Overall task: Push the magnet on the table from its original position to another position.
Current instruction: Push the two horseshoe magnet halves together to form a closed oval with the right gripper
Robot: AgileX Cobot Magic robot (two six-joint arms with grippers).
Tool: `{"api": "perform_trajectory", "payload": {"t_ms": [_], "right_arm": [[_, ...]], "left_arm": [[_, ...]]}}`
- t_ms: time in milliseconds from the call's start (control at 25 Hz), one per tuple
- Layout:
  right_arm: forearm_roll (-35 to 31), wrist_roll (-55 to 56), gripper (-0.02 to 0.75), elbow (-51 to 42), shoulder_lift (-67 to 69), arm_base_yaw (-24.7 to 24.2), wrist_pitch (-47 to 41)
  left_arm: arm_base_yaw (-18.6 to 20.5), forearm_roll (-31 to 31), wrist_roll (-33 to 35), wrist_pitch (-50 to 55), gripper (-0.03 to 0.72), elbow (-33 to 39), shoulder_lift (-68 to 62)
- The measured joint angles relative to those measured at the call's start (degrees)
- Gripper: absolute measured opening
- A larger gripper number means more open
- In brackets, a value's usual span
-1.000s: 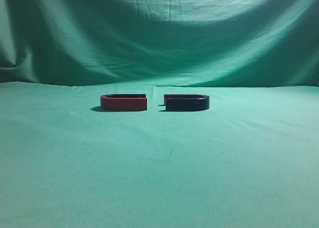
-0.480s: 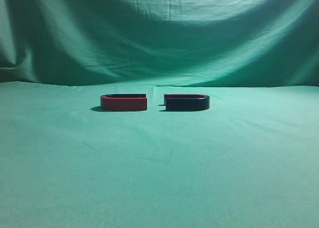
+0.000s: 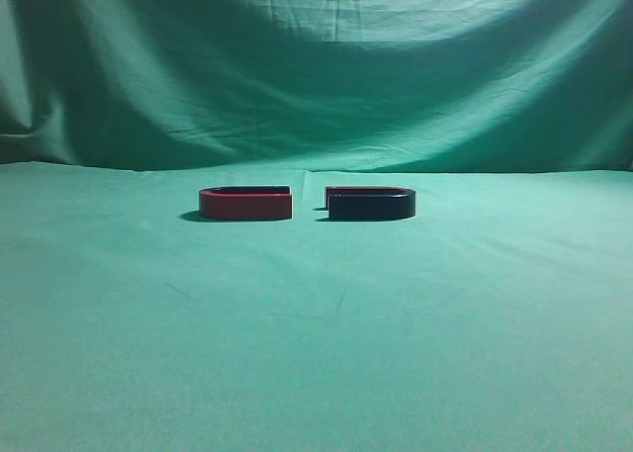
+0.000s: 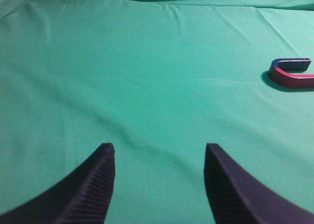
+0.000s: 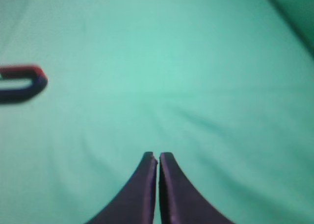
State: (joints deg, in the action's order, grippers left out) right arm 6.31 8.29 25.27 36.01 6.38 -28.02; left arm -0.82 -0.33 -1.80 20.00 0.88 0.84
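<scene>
Two U-shaped magnets lie on the green cloth table, open ends facing each other with a small gap. The left magnet (image 3: 245,203) shows its red side, the right magnet (image 3: 371,204) its dark blue side. In the left wrist view the left magnet (image 4: 292,73) lies at the far right, well away from my left gripper (image 4: 159,153), which is open and empty over bare cloth. In the right wrist view the right magnet (image 5: 22,83) lies at the far left, well away from my right gripper (image 5: 157,157), which is shut and empty. Neither arm shows in the exterior view.
Green cloth (image 3: 316,333) covers the table and hangs as a backdrop (image 3: 316,76) behind it. Nothing else lies on the cloth in any view.
</scene>
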Motion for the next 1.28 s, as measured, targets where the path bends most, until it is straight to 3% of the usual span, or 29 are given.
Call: {"api": "perform_trajectory", "payload": {"t_ms": [280, 600, 1040, 1280], "right_arm": [[-9.8, -7.4, 0.0, 10.7, 16.7, 4.2, -11.0], [-15.2, -10.9, 0.0, 28.7, 38.1, 7.1, -25.2], [-15.4, -6.7, 0.0, 51.6, 63.1, 14.7, -28.4], [-13.1, -3.1, 0.0, 63.5, 75.7, 15.4, -30.8]], "left_arm": [[0.0, 0.0, 0.0, 0.0, 0.372, 0.0, 0.0], [0.0, 0.0, 0.0, 0.0, 0.372, 0.0, 0.0], [0.0, 0.0, 0.0, 0.0, 0.372, 0.0, 0.0], [0.0, 0.0, 0.0, 0.0, 0.372, 0.0, 0.0]]}}
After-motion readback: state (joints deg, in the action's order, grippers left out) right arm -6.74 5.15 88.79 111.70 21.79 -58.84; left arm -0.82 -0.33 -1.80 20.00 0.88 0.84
